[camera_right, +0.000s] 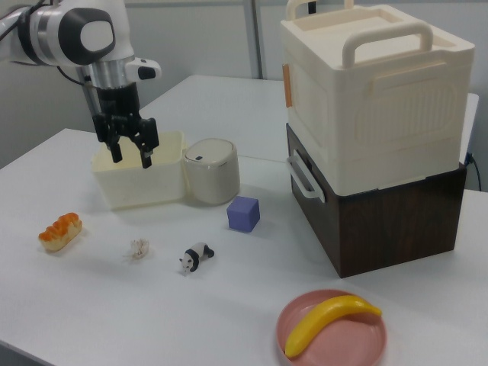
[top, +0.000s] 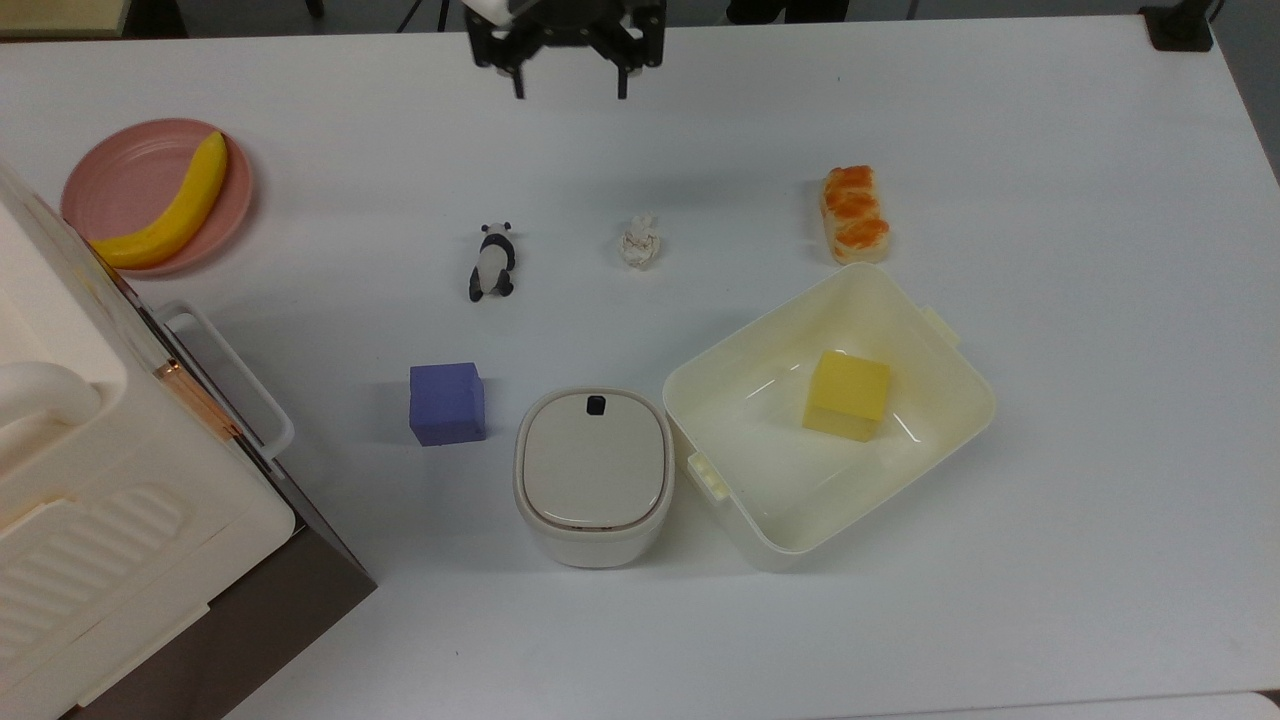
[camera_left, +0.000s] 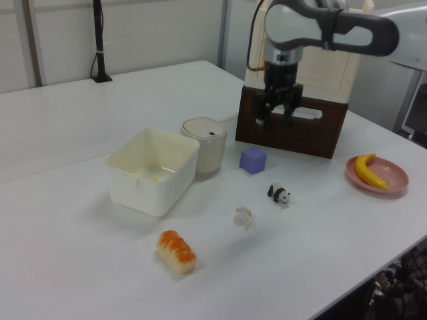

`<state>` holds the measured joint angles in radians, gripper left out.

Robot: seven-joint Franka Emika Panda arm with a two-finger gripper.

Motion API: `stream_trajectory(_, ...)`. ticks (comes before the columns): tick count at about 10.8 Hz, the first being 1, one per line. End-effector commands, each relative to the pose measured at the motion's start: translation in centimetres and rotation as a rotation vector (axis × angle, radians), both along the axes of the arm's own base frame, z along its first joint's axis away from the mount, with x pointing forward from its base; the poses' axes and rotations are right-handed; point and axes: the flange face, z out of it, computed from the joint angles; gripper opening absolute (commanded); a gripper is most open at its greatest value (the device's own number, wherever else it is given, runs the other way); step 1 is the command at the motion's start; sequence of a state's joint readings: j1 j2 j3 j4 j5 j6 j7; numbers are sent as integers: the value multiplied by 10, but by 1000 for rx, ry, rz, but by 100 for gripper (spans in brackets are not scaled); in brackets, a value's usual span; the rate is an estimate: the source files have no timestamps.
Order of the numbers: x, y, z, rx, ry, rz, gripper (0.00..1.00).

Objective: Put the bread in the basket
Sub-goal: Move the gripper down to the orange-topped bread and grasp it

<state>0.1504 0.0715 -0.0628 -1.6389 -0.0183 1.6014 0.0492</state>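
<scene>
The gripper (top: pixel 569 92) hangs high over the table's far edge in the top view, jaws spread wide and holding nothing. The bread (top: pixel 854 213) lies on the table well off to the top view's right, just beside the basket (top: pixel 760 530), outside its rim.

Single arm, white links, black wrist section. Top view: gripper (top: pixel 569 92) at top centre of frame, fingers apart, tips pointing toward frame bottom. Left view: arm enters from upper right, forearm roughly horizontal, wrist bent straight down; gripper (camera_left: pixel 272 121) hangs in upper-right-centre of frame, empty. Right view: arm enters from upper left, elbow joint at top left, wrist vertical; gripper (camera_right: pixel 133 156) in left-centre of frame, fingers spread, pointing down, nothing between them, raised above bench.
</scene>
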Motion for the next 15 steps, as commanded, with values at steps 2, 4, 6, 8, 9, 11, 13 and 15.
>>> stream_trajectory(2,4,21,-28,14,0,44,84)
stream_trajectory(4,-1,35,-41,12,26,80,84)
stream_trajectory(6,-12,65,-65,6,77,133,84)
stream_trajectory(8,-18,127,-115,10,148,173,83)
stream_trajectory(9,-21,160,-135,16,154,164,81)
stream_trajectory(11,-37,220,-156,15,149,135,80)
stream_trajectory(13,-43,267,-179,13,94,59,80)
stream_trajectory(15,-48,300,-183,21,31,10,81)
